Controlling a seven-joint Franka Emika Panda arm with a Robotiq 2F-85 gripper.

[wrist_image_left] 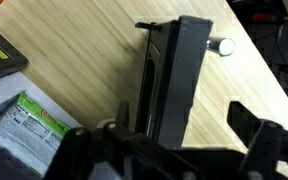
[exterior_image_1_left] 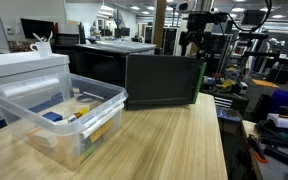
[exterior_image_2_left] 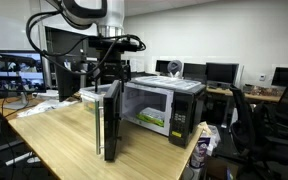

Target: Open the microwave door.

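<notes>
In an exterior view the microwave door (exterior_image_1_left: 162, 80) stands swung out. Its dark face is turned to the camera, with the green strip (exterior_image_1_left: 199, 80) on its free edge, and it is just beside the clear plastic bin (exterior_image_1_left: 59, 112) on the table (exterior_image_1_left: 154, 150). My gripper (exterior_image_1_left: 191, 42) hangs above that free edge. It is dark against dark clutter here, so from this side I cannot tell how my fingers are set. The opening looks done to me, and the danger now is overdoing it: if I push the panel further round, it could swing into the bin and shove it along the table.

In the exterior view from the opposite side, the microwave (exterior_image_2_left: 174, 105) shows its lit cavity, and the door (exterior_image_2_left: 109, 125) stands roughly square to the front. My gripper (exterior_image_2_left: 108, 80) sits just over the door's top corner. I judge that dropping from here would land me on that top edge and load the hinge. A sideways tug could also drag the whole microwave across the table.

The wrist view looks straight down the door's (wrist_image_left: 174, 80) narrow top edge. My gripper (wrist_image_left: 166, 130) is spread wide, with one of my fingers (wrist_image_left: 252, 125) on each side of the panel. There is a gap to the door on both sides, and I am grasping nothing. I am straddling the edge, so any careless sideways pull-out could catch a finger on the panel and knock it back toward closing.
</notes>
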